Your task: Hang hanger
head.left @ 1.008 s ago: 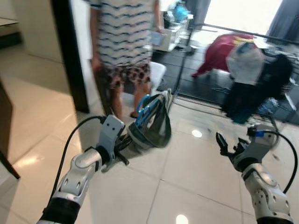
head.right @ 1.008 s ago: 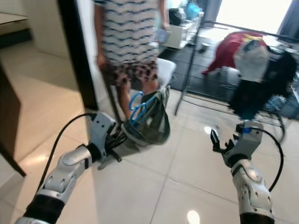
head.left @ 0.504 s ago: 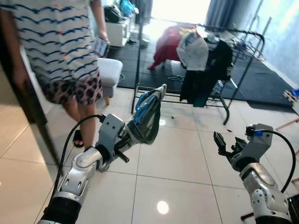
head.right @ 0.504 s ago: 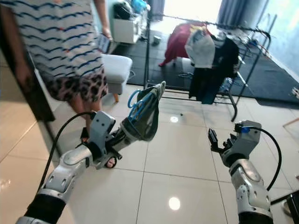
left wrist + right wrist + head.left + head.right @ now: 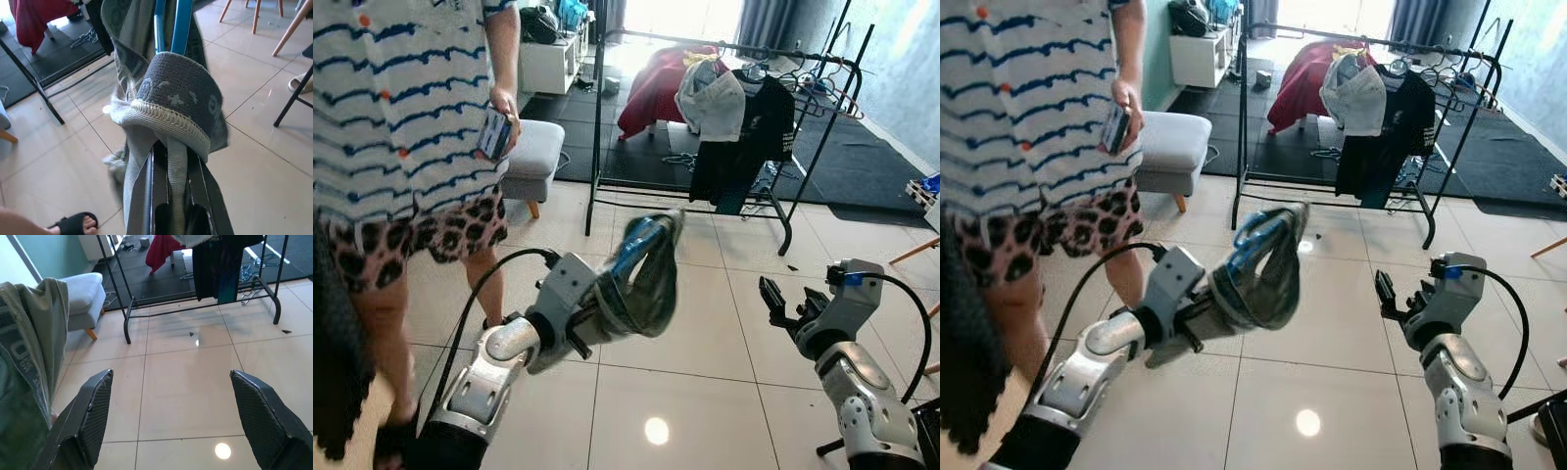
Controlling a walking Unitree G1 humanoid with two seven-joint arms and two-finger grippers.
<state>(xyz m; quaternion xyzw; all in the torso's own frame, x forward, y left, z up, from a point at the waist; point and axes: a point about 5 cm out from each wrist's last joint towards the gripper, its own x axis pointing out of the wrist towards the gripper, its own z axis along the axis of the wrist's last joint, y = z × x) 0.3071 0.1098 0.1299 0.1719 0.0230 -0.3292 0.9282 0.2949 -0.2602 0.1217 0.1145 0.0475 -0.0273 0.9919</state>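
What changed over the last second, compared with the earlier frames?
The view swung toward the clothes rack, now square ahead, so the camera turned; the person now stands close on the left. The left gripper still clamps the grey garment on its blue hanger, carried a little further forward. The right gripper stays open and empty.

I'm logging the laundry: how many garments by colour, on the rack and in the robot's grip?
Whitish garment, on the rack: 1
Black garment, on the rack: 1
Grey garment, held by the left gripper: 1
Total: 3
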